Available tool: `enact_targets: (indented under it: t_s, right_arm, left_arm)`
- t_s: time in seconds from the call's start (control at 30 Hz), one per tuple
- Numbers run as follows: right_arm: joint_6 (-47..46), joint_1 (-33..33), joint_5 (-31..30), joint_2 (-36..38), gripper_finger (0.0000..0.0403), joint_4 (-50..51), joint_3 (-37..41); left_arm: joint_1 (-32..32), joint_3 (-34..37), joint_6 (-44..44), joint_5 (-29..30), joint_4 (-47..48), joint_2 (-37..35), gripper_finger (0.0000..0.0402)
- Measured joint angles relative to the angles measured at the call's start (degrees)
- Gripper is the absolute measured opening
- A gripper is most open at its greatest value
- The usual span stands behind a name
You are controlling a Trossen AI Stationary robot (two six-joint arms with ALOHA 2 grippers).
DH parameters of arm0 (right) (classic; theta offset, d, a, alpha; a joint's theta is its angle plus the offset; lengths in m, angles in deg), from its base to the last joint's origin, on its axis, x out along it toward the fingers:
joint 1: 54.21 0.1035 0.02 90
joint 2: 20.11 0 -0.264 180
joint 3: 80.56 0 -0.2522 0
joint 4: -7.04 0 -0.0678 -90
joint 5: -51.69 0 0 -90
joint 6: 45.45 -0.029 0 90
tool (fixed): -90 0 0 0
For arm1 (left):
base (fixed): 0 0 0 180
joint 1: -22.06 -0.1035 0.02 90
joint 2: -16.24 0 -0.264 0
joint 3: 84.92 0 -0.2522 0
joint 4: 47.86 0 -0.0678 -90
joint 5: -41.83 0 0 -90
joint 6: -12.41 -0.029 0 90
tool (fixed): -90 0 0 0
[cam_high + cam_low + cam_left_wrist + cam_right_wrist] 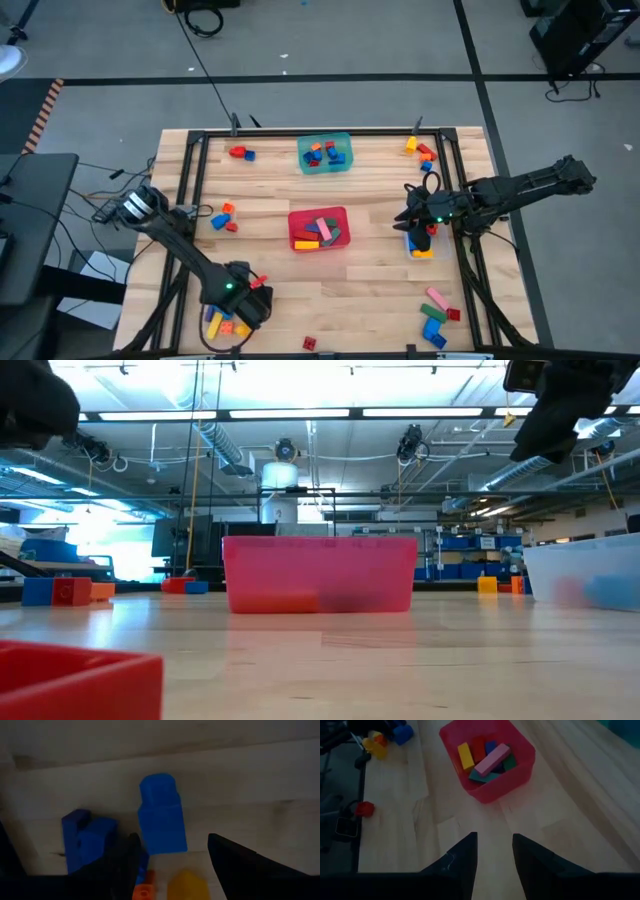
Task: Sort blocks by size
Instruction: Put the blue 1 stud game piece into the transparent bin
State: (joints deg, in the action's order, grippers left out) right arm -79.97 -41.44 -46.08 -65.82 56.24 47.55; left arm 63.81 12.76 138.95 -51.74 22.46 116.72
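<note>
Blue blocks just ahead of left gripper (172, 855), jaws apart

Loose blocks (224, 218) are scattered in small clusters around the frame: upper left, left of centre, lower left, upper right and lower right, in red, blue, yellow, orange, green and pink, while others are piled at centre and upper centre

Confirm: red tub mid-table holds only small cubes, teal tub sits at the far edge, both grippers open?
Not quite. In the right wrist view the red tub holds long bars, including a pink bar and a yellow one, not small cubes. The teal tub and the open left gripper and right gripper check out.
</note>
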Motion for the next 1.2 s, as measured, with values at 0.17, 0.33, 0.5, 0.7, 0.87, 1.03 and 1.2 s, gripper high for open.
enact_targets:
  t_s: [0.17, 0.33, 0.5, 0.7, 0.87, 1.03, 1.2]
  right_arm:
    - [0.0, 0.0, 0.0, 0.0, 0.0137, -0.2, 0.0]
    - [0.0, 0.0, 0.0, 0.0, 0.0135, -0.3, 0.0]
    - [0.0, 0.0, 0.0, 0.0, 0.0136, -0.3, 0.0]
    - [0.1, 0.0, 0.0, 0.0, 0.0135, -0.3, 0.0]
    - [0.1, 0.0, 0.0, 0.0, 0.0135, -0.3, 0.0]
    - [0.1, 0.0, 0.0, 0.0, 0.0133, -0.3, 0.0]
    - [0.2, 0.0, 0.0, 0.0, 0.0133, -0.3, 0.0]
  left_arm:
    - [0.2, 4.7, 1.3, -2.4, -6.3, 0.1, 0.0241]
    - [0.6, 8.9, 1.7, -1.9, -13.9, 0.1, 0.0241]
    - [0.5, 10.7, 1.7, -1.3, -17.0, 0.0, 0.0226]
    - [0.5, 10.7, 1.5, -1.2, -16.3, -0.1, 0.015]
    - [0.5, 10.7, 1.4, -1.2, -16.1, -0.3, 0.0131]
    - [0.6, 9.6, 1.2, 3.1, -15.6, -0.4, 0.0136]
    - [0.5, 6.6, -1.1, 10.2, -15.9, -0.6, 0.0151]
